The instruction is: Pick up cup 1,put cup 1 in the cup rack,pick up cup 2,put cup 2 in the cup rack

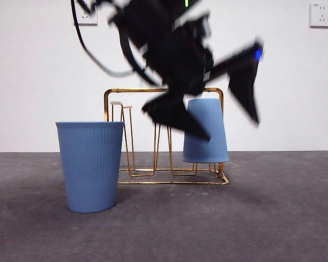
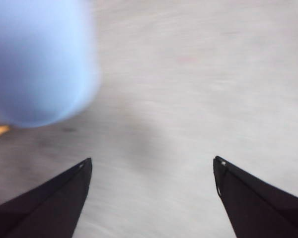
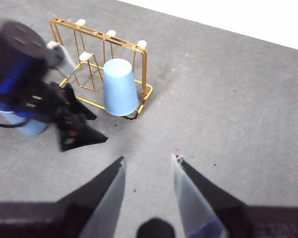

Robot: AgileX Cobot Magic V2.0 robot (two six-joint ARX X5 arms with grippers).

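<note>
Grey desk [image 1: 273, 218]: one blue ribbed plastic cup [image 1: 206, 131] sits upside down on the gold wire cup rack [image 1: 163, 90], the other blue cup [image 1: 91, 164] upright beside it. Left gripper [image 2: 151, 166] jaws spread, empty, beside the racked cup; right gripper [image 3: 148, 163] only part open.

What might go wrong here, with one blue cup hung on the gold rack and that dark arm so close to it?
The left gripper, open and blurred with motion, is right beside the upside-down cup on the cup rack. A stray swing could knock that cup off its peg or push the light wire rack along the table.

The upright cup stands right in front of the rack's other end, so a sloppy reach for it could tip it or bump the rack.
</note>
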